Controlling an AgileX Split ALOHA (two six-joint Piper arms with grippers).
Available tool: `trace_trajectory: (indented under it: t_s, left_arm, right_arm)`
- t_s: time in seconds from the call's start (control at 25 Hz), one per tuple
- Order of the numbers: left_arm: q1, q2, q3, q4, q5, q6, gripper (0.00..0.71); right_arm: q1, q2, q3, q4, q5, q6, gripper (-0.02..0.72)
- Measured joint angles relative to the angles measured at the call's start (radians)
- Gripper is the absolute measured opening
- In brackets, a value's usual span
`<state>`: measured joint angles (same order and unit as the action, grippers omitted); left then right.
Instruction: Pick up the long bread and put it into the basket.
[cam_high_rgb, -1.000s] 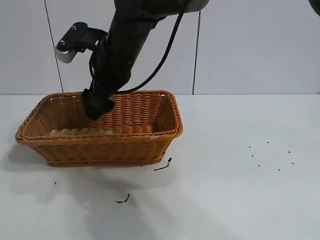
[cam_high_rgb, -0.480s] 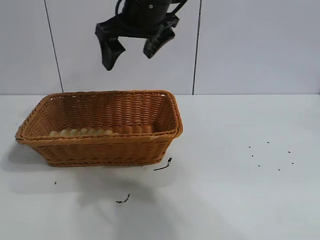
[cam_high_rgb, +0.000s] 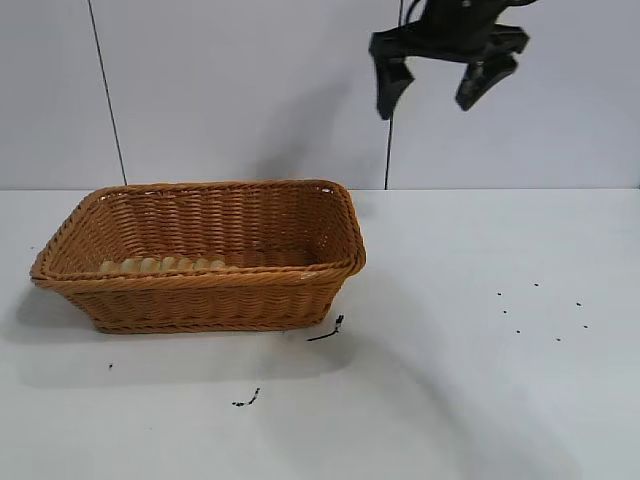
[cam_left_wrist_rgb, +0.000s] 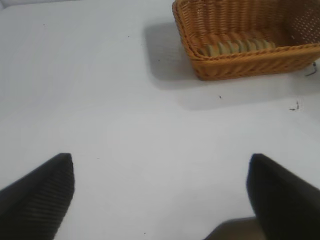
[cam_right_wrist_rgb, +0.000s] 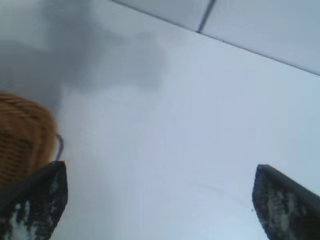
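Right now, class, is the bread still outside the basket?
No: the bread lies inside the basket, along its front wall, while the right pincer hangs open high above the table.

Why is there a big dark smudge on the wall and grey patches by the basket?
Shadows: in the exterior view the basket shades the table beside it; in the right wrist view a soft shadow falls on the table above the blurred basket corner; the left wrist view shows the bread sharply.

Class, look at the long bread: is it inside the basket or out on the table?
Inside. The long bread lies on the floor of the basket, along its near wall, with only its ridged top showing above the rim.
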<state>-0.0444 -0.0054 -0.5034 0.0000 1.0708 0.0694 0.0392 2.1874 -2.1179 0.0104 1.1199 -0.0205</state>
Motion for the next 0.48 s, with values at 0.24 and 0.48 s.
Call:
trace_trajectory:
  t_s: [0.24,0.48]
  left_arm:
    - [0.000,0.000,0.000,0.000,0.000,0.000,0.696]
    - [0.000,0.000,0.000,0.000,0.000,0.000,0.696]
  right_arm:
    - [-0.016,-0.024,0.001,0.003,0.089,0.003,0.693]
    - [-0.018,-0.098,0.080,0.003,0.090,0.015,0.693]
